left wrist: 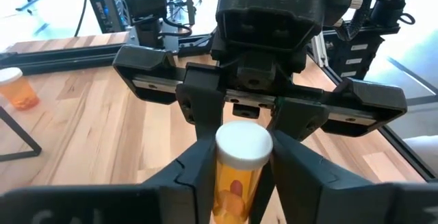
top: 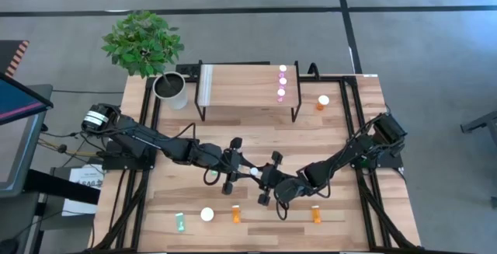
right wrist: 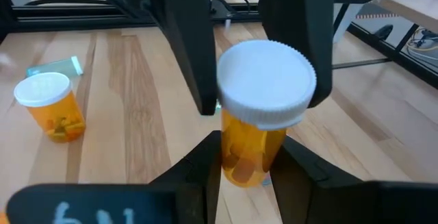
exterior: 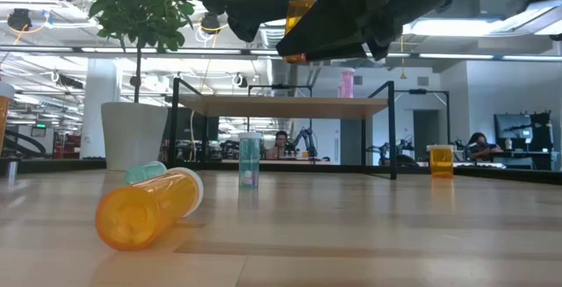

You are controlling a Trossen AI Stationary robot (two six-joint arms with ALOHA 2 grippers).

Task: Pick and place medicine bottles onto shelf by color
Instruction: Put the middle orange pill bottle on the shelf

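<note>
A small orange medicine bottle with a white cap (top: 254,172) is up in the air above the table's middle, between my two grippers. My left gripper (left wrist: 241,183) comes from the left and my right gripper (right wrist: 250,169) from the right; both are shut on it. The light-wood shelf (top: 241,91) stands on black legs at the far side, with three pink bottles (top: 283,81) on its right end. More bottles sit near the near edge: a teal one lying down (top: 180,221), a white-capped one (top: 207,214) and two orange ones (top: 236,213) (top: 316,213). My left gripper pinches the orange bottle's body just under the white cap (left wrist: 236,176), one finger on each side. The bottle stands upright and is lifted clear of the table (exterior: 299,15). My right gripper pinches the same bottle's body lower down (right wrist: 250,152), one finger (right wrist: 205,166) on each side, from the opposite side, facing the left gripper.
A white plant pot (top: 171,89) stands left of the shelf. One orange bottle (top: 323,101) stands on the table right of the shelf. In the low view an orange bottle (exterior: 149,208) lies close in front, and a teal one (exterior: 249,160) stands farther back.
</note>
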